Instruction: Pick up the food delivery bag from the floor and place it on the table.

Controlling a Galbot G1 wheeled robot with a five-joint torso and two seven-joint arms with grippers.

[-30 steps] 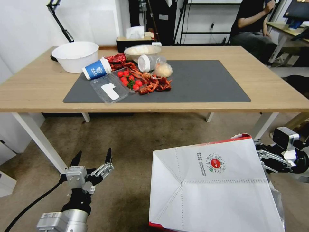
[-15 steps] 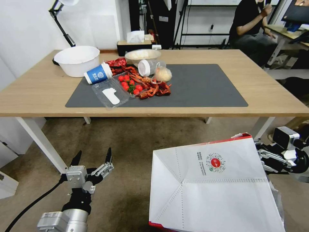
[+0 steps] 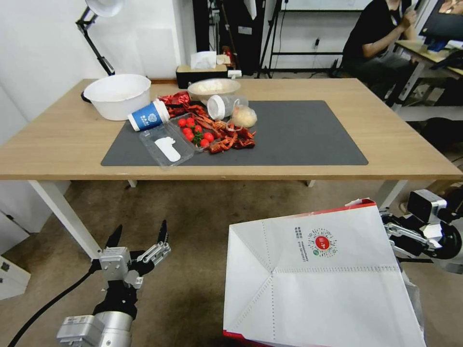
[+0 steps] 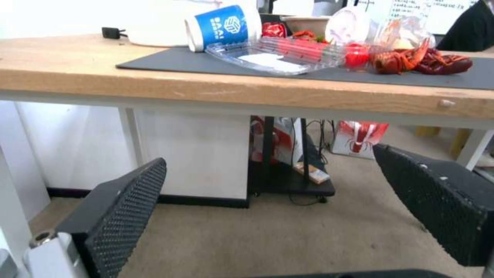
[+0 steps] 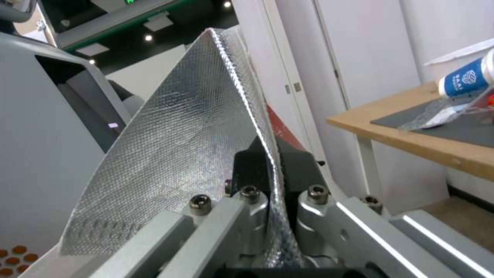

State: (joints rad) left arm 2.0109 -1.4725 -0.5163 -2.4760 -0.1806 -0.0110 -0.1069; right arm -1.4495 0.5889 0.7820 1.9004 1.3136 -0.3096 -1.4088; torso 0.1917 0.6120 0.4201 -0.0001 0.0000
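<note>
The food delivery bag [image 3: 318, 279], white with red edges and a round red logo, hangs tilted at the lower right, above the carpet floor [image 3: 202, 217]. My right gripper [image 3: 393, 236] is at the bag's right rim. In the right wrist view it [image 5: 270, 166] is shut on the bag's silver foil wall [image 5: 180, 146]. My left gripper [image 3: 140, 236] is open and holds nothing, low at the lower left, below the table's front edge. Its black fingers [image 4: 123, 216] stand wide apart in the left wrist view. The light-wood table [image 3: 62, 140] with its dark grey mat [image 3: 308, 130] lies ahead.
A white bowl [image 3: 118, 95] stands left of the mat; a tipped blue cup [image 3: 147, 115], a clear tray [image 3: 166, 143], cherry tomatoes [image 3: 195, 132], crayfish [image 3: 231, 137] and a jar [image 3: 222, 106] crowd the mat's left half. White table legs [image 3: 60, 212] stand at the front left and right. A person sits far back right.
The whole view has shifted: the table now sits lower in the picture and more of the room behind shows. The bag and both grippers keep their places in view.
</note>
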